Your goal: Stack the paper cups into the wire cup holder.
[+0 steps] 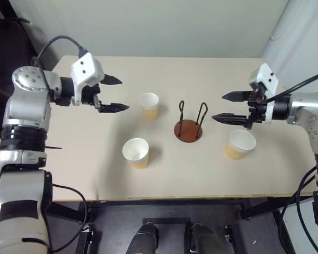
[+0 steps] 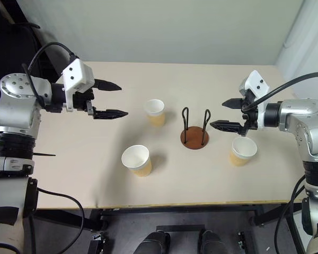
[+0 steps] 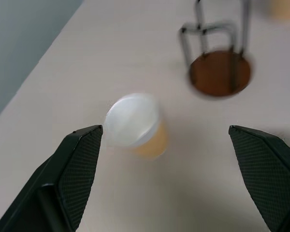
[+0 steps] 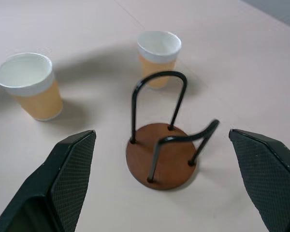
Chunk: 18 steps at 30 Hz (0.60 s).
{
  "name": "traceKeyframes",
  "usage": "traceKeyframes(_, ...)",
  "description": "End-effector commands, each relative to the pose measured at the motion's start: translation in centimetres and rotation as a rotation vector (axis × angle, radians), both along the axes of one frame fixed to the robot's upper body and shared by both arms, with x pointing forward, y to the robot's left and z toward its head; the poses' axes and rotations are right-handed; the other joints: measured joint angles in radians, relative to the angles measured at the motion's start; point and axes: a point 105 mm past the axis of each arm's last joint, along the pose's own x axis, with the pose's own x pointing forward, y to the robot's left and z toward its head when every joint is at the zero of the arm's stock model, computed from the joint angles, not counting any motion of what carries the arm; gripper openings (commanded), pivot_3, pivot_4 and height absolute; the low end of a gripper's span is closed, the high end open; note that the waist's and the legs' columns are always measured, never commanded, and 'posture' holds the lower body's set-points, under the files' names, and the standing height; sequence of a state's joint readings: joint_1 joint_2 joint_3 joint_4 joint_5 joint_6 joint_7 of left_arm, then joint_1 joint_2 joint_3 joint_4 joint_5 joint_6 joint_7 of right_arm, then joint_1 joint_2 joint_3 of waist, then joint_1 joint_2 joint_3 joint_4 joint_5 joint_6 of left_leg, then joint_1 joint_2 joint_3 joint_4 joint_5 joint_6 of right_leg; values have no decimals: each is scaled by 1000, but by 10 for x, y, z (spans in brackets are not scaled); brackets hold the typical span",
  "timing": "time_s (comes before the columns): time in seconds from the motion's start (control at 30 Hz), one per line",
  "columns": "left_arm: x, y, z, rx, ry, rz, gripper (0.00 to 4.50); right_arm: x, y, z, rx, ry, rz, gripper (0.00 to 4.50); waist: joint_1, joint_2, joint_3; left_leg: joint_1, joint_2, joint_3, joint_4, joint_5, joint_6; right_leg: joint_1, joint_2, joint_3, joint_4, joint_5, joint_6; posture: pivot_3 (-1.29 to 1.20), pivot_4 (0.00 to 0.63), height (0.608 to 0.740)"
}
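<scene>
Three paper cups stand upright on the table: one (image 1: 149,106) behind the middle, one (image 1: 136,153) nearer the front, one (image 1: 240,144) at the right. The wire cup holder (image 1: 189,126), a brown disc with two black wire loops, stands empty between them. My left gripper (image 1: 115,93) hovers open above the table, left of the rear cup, which lies ahead of its fingers (image 3: 82,169) in the left wrist view. My right gripper (image 1: 229,107) hangs open just right of the holder, above the right cup, pointing at the holder (image 4: 163,157).
The beige table (image 1: 85,159) has its front edge near the bottom of the head views. A grey wall runs behind it. Black cables trail from both arms.
</scene>
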<state>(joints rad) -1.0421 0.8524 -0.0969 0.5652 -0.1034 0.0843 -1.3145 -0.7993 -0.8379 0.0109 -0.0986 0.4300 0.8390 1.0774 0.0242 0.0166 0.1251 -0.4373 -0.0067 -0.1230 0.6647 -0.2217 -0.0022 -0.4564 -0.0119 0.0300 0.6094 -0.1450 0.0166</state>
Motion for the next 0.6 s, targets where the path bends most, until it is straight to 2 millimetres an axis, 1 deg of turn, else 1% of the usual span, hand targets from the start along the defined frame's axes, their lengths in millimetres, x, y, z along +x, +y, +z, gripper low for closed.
traceKeyframes(0.03,7,4,12,59,-91,31,4500,-8,4,22,9,-80,33,4486,0,0,0,0,0,0,0,0,0,0,0,0,0,0,0,0,150,740)
traceKeyframes(0.2,9,5,1,169,-100,10,4500,-10,7,28,-7,-119,54,4486,1,0,0,0,0,0,0,0,0,0,0,0,0,0,0,0,150,740)
traceKeyframes(0.33,12,3,-1,215,-126,-1,4500,-13,6,32,-16,-130,70,4486,3,0,0,-1,0,0,0,0,0,0,0,0,0,0,0,0,150,740)
traceKeyframes(0.5,16,3,-10,273,-127,-13,4500,-16,3,39,-27,-146,81,4486,2,0,0,-1,0,0,0,0,0,0,0,0,0,0,0,0,150,740)
traceKeyframes(0.6,20,-3,-9,305,-155,-27,4500,-15,0,40,-29,-148,72,4486,4,0,0,-1,0,0,0,0,0,0,0,0,0,0,0,0,150,740)
